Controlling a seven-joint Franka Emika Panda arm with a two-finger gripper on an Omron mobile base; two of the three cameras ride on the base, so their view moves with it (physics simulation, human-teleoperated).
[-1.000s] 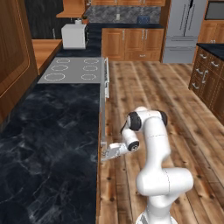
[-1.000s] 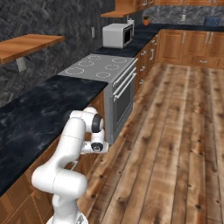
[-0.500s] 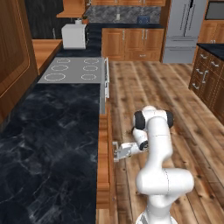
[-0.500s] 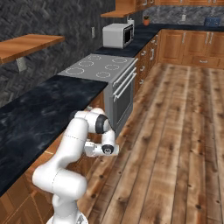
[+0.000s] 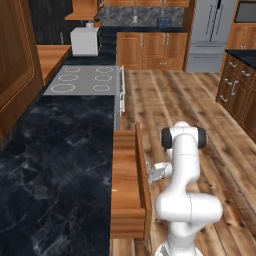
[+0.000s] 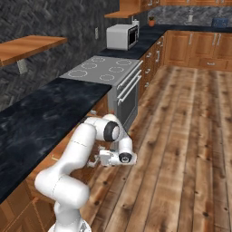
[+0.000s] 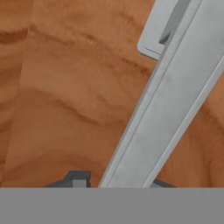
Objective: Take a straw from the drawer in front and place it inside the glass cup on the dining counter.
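On the left runs the black marble worktop (image 5: 55, 165), with the cooktop (image 5: 82, 80) and microwave (image 5: 84, 41) at its far end. Jutting out from the worktop's near stretch is the drawer (image 5: 127, 185) — pulled open, its wooden bottom showing; the end of a yellow straw can be made out inside. Just right of the drawer front, the gripper (image 5: 150, 172) is closed narrow around the silver bar handle (image 7: 170, 100) — the bar passes between the fingertips (image 7: 78, 179) in the hand view.

Base cams behind; hand cam close-up
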